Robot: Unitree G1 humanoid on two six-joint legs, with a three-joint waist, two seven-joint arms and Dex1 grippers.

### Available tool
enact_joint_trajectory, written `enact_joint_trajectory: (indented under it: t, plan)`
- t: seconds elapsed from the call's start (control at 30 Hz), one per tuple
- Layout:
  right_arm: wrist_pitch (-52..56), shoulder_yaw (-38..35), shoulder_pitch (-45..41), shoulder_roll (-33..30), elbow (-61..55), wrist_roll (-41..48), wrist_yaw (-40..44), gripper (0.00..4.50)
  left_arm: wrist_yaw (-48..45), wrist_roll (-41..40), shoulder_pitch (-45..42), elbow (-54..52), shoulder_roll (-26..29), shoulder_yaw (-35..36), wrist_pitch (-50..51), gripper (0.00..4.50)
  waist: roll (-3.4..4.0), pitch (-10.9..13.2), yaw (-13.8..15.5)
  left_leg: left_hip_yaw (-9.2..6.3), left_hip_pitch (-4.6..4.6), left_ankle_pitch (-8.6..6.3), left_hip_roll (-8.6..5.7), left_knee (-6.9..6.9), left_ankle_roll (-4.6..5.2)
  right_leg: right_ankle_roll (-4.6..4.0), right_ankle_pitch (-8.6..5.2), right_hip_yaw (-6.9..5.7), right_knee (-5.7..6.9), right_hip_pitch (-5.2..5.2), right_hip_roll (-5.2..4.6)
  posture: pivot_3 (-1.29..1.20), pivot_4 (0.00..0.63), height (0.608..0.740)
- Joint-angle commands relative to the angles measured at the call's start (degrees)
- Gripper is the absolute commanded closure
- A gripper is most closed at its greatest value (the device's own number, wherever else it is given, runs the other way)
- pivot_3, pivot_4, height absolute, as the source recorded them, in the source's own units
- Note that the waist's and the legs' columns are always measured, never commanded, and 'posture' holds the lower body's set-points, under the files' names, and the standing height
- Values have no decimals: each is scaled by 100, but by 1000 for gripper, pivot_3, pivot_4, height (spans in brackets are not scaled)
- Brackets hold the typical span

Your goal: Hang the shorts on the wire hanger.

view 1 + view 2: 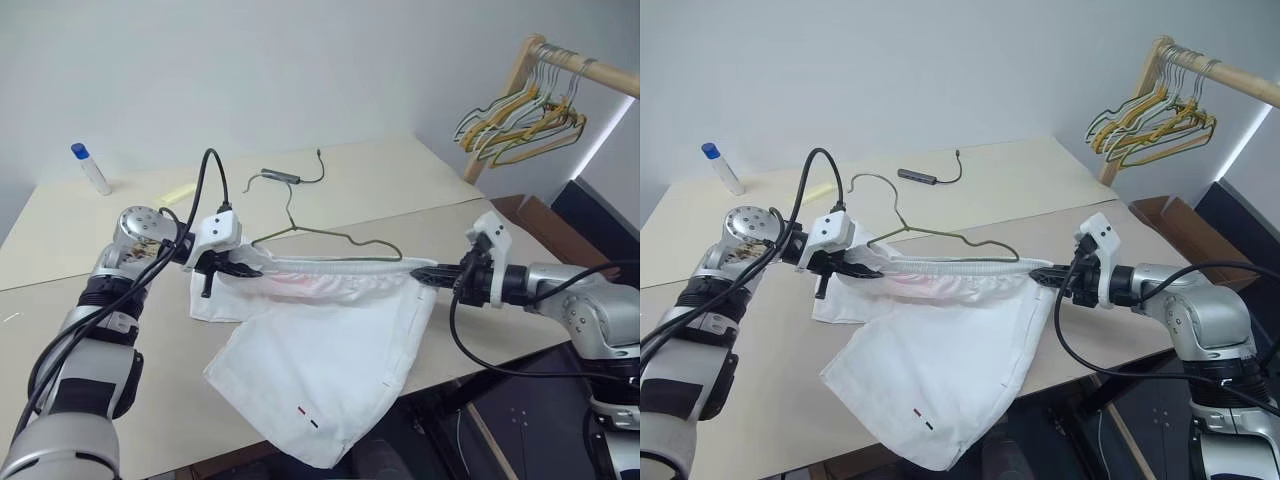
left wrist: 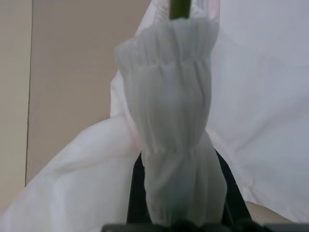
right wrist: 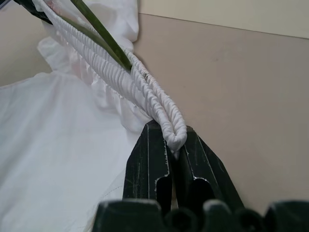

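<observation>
evidently the shorts (image 1: pixel 320 360) are light, limp cloth, judged unlikely to slip or tear; they hang stretched by the gathered waistband (image 1: pixel 340 268) above the table (image 1: pixel 420 190), one leg drooping past its front edge. the elastic band is the firm place to take hold, and both ends are so held. the wire hanger (image 1: pixel 320 238) looks thin and springy; its lower wire runs along the band and seems to pass inside it. the left gripper (image 1: pixel 228 266) is pressed together on one band end, the right gripper (image 1: pixel 428 274) pinching the other.
</observation>
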Motion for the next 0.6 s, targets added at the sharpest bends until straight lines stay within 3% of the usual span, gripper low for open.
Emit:
enact_joint_trajectory:
  t: [0.03,0.6]
  plan:
    - [-126,-394,19,-326,90,-173,-78,4478,177,313,-48,271,366,126,85,4488,0,0,-1,0,0,0,0,0,0,0,0,0,0,0,0,-232,0,740]
    - [-196,-373,76,-342,66,-182,-16,4478,-7,158,126,112,424,192,143,4488,0,0,0,0,0,0,0,0,0,0,0,0,1,0,0,-230,0,740]
